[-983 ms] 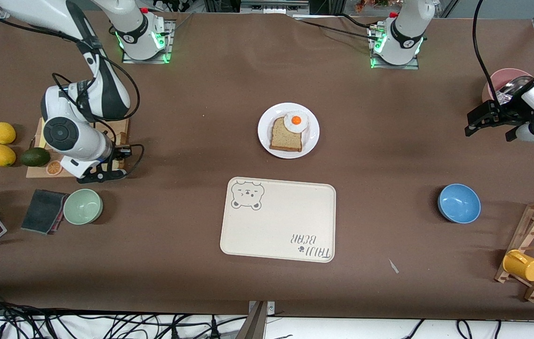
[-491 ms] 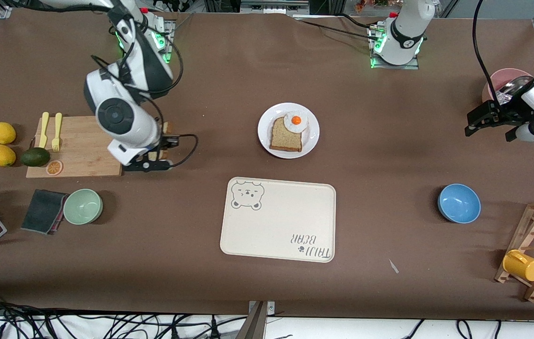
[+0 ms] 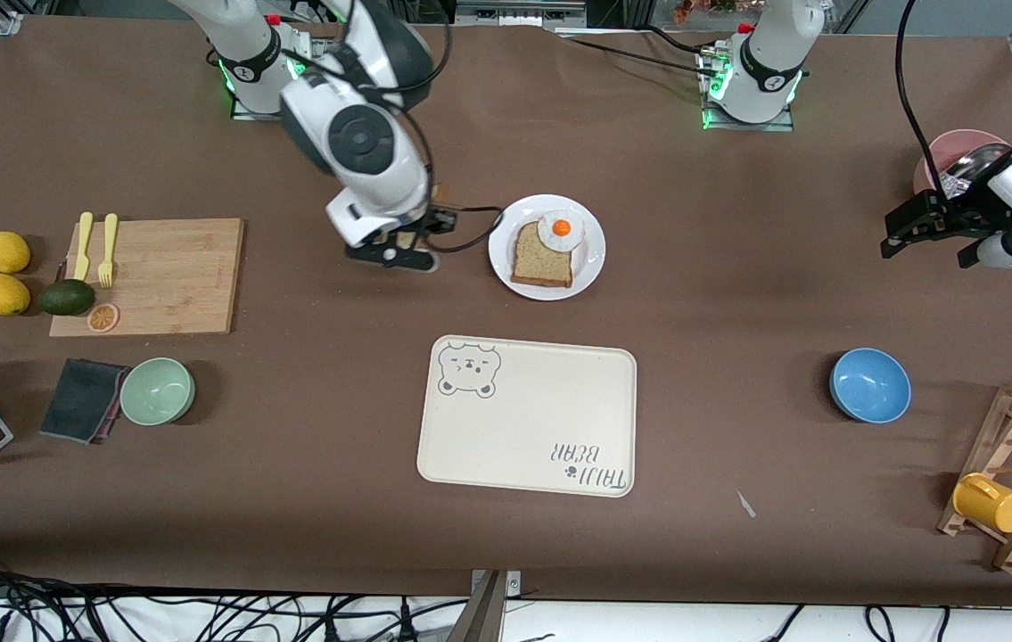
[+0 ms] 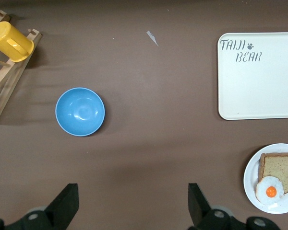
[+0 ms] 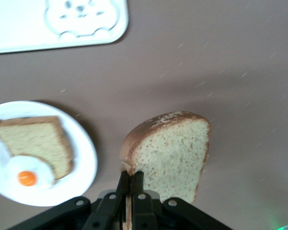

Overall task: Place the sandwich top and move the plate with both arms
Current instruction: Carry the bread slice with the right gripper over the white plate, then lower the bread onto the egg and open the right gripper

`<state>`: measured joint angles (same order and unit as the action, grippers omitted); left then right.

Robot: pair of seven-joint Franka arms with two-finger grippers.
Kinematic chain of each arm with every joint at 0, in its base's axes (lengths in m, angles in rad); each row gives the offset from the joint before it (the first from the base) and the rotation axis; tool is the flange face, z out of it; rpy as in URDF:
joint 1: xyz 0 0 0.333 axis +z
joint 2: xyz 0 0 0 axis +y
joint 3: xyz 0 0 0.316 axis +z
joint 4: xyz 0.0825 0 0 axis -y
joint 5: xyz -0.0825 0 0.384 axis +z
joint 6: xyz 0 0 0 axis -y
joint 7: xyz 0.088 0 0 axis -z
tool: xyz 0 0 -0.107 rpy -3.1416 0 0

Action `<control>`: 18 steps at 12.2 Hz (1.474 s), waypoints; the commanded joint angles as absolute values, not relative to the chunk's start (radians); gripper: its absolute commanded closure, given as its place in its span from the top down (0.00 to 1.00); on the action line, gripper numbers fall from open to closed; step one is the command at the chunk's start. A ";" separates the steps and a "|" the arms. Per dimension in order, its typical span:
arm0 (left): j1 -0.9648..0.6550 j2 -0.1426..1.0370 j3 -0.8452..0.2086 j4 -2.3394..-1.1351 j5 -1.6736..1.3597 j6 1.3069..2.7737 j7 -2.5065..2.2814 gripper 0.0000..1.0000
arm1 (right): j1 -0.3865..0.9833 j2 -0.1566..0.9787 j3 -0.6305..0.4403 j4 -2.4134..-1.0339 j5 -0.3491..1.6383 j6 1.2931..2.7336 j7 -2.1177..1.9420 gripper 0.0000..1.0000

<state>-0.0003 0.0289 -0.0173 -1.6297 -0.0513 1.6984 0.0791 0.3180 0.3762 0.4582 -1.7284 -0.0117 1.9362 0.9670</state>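
Note:
The white plate (image 3: 504, 260) sits mid-table and holds a smaller bread slice (image 3: 542, 257) with a fried egg (image 3: 561, 229) at one corner. My right gripper (image 3: 406, 242) is over the table just beside the plate, on the right arm's side. It is shut on the crust edge of the sandwich top (image 5: 170, 153), which hangs from the closed fingers (image 5: 130, 175). The plate also shows in the right wrist view (image 5: 85, 165). My left gripper (image 3: 925, 234) waits open and empty over the left arm's end of the table (image 4: 134, 206).
The cream bear tray (image 3: 528, 415) lies nearer the camera than the plate. A blue bowl (image 3: 869, 383), a pink bowl (image 3: 951, 147) and a wooden rack with a yellow mug (image 3: 991, 502) are at the left arm's end. A cutting board (image 3: 158, 276) and a green bowl (image 3: 157, 390) are at the right arm's end.
My right arm has swung from the cutting board across to beside the plate, carrying the sandwich top. The left arm has not moved.

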 commanded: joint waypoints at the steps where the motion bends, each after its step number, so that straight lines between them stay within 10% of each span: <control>1: -0.005 0.041 -0.015 -1.598 -0.032 1.674 0.067 1.00 | 0.423 0.483 0.454 -1.626 -0.012 1.986 1.135 0.00; 18: -0.005 0.041 -0.015 -1.598 -0.032 1.674 0.069 1.00 | 0.571 0.709 0.420 -1.545 -0.153 2.215 1.376 0.00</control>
